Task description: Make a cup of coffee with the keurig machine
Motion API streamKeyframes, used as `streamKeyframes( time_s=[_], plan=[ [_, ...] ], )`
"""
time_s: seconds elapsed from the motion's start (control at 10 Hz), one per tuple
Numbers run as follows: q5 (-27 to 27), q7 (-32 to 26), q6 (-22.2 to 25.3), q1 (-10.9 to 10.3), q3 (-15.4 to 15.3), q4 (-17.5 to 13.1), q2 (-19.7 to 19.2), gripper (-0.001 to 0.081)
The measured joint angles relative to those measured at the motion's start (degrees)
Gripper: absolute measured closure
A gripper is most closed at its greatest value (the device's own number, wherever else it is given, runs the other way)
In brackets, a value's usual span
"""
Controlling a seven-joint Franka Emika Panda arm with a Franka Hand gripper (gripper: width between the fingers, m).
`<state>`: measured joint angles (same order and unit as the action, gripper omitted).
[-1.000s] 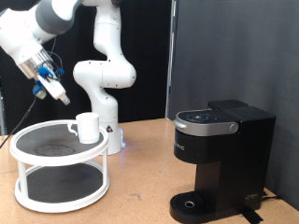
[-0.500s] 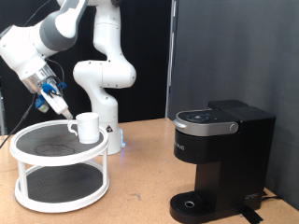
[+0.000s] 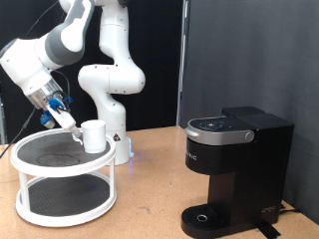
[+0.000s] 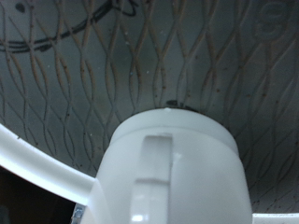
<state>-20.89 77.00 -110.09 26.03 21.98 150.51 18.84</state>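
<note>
The cup (image 3: 93, 135) is a small white mug standing on the top shelf of a white two-tier round rack (image 3: 30, 149) at the exterior view's left. My gripper (image 3: 67, 121) hangs just left of the cup, angled down towards it, with its open fingers at the cup's handle. In the wrist view the cup (image 4: 173, 173) fills the lower middle with its handle (image 4: 149, 191) facing the camera; no fingers show there. The keurig machine (image 3: 234, 164) is black with its lid down and stands at the exterior view's right, with nothing on its round drip base (image 3: 206, 217).
The rack's shelves are dark mesh (image 4: 75, 75) with a white rim (image 4: 37, 168). The arm's white base (image 3: 112, 90) stands behind the rack. A wooden table (image 3: 150, 189) lies between rack and machine. A black curtain hangs behind.
My gripper has come down and moved right, from high at the left to just beside the cup on the rack. The cup and machine have not moved.
</note>
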Motion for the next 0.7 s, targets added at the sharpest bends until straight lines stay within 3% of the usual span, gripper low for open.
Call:
streamKeyframes(
  time_s=[0.3, 0.4, 0.5, 0.7],
  plan=[
    [-0.54, -0.47, -0.01, 0.00, 0.03, 0.18, -0.49, 0.0072],
    [-0.54, -0.47, -0.18, 0.00, 0.03, 0.23, -0.58, 0.0174],
    [-0.54, -0.47, -0.43, 0.00, 0.03, 0.31, -0.65, 0.0174],
    [-0.54, -0.47, -0.97, 0.00, 0.03, 0.62, -0.72, 0.0519]
  ],
)
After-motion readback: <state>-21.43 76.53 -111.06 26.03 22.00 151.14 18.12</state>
